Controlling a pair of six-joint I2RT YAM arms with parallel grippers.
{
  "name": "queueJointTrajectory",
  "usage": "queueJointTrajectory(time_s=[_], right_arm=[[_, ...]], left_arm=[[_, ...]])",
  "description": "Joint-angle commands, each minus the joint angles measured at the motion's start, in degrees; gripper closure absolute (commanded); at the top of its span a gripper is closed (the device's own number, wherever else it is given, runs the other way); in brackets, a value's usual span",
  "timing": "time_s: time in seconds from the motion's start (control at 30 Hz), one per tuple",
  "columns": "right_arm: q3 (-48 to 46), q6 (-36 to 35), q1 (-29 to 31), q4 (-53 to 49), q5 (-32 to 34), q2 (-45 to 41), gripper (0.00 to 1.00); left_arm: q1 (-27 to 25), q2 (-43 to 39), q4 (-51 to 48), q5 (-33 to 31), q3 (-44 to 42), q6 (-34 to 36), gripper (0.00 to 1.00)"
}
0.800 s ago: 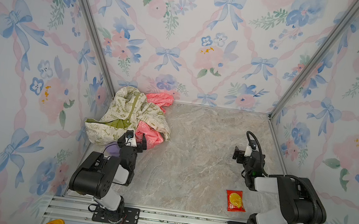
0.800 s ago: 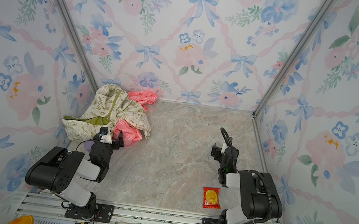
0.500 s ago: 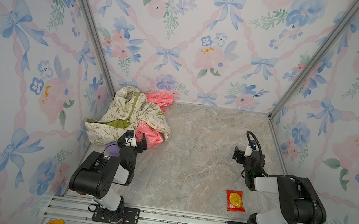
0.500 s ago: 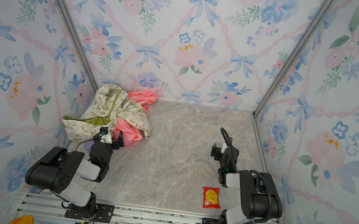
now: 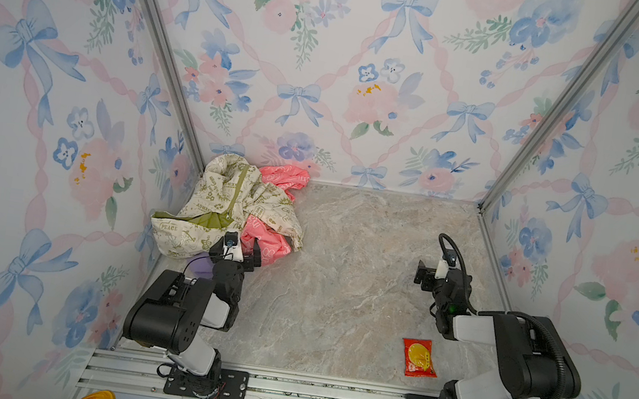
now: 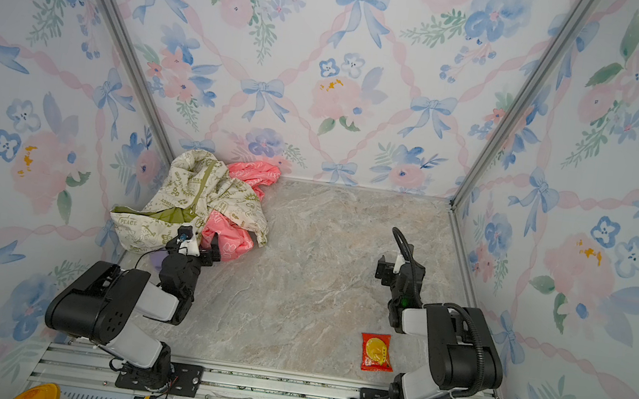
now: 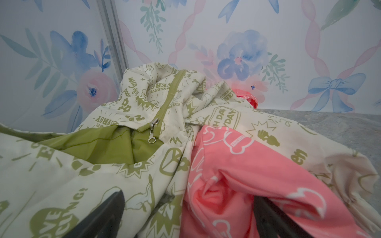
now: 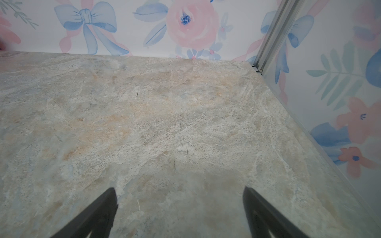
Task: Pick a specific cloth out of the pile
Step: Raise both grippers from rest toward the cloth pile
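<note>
Marble tabletop (image 5: 341, 279), cloth (image 5: 198, 265) apparently just beside left hand (image 5: 237, 250)

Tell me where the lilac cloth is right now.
In both top views only a patch of the lilac cloth shows, at the near left edge of the pile, under the cream garment, beside the left gripper.
</note>
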Motion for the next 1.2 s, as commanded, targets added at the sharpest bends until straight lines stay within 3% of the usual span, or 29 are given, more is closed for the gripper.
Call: queueJointTrajectory(time_s=[0.0, 0.77, 0.83, 1.07, 1.17], right_arm=[[1.29, 0.65, -0.69, -0.44, -0.80, -0.11, 0.03], [1.35, 0.99, -1.14, -0.10, -1.36, -0.25, 0.03], [2.88, 0.85, -0.48, -5.29, 0.78, -2.68, 0.03], [-0.19, -2.44, 3.74, -5.76, 7.05, -10.49, 0.03], [-0.86, -4.36, 6.23, -6.63, 10.04, -14.07, 0.03]], left_arm=[[-0.18, 0.23, -0.72, 0.50, 0.74, -0.14, 0.02], [-1.22, -0.05, -0.77, -0.57, 0.44, 0.72, 0.02], [-2.20, -0.54, -0.63, -0.89, 0.10, 1.62, 0.02], [-6.15, -9.98, 1.05, -4.87, -5.01, 4.69, 0.02], [-9.35, -16.25, -0.35, -9.48, -6.97, 5.45, 0.02]])
